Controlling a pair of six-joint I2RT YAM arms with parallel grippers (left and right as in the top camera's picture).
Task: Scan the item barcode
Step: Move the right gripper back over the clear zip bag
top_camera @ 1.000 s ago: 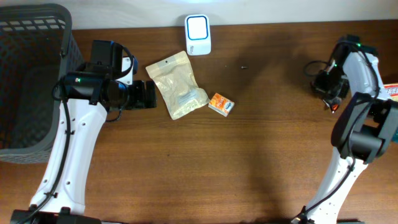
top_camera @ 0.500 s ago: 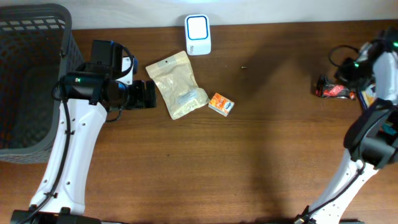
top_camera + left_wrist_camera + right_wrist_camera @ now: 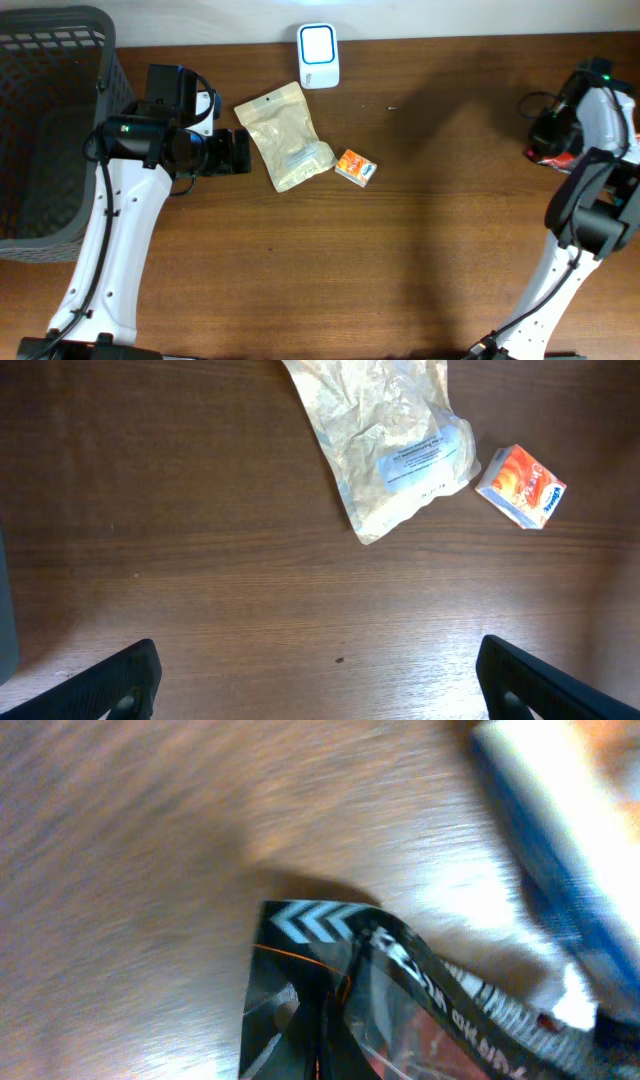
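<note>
Basket of dark grey plastic mesh (image 3: 50,120) fills the far-left end of the brown wooden desk (image 3: 420,230). Just beside it hangs the left claw (image 3: 240,152), its fingers spread wide and holding nothing; in its wrist view the two dark fingertips sit at the bottom corners with bare wood between them (image 3: 318,685). Next comes a beige crinkled plastic pouch with a white label (image 3: 285,137), lying flat on the desk, and just beside its lower corner a small orange carton with a blue end (image 3: 355,168), apart from the pouch. Behind the pouch, at the back edge, stands a white barcode scanner with a blue-rimmed window (image 3: 318,55).

Well apart from these, at the far-right end, the right claw (image 3: 552,148) is pressed together on a black glossy packet with pale-blue chevrons and red print (image 3: 330,990). The packet is raised just over the wood and casts a shadow, well away from the scanner. A blurred blue-and-white thing (image 3: 550,840) lies close beyond it.
</note>
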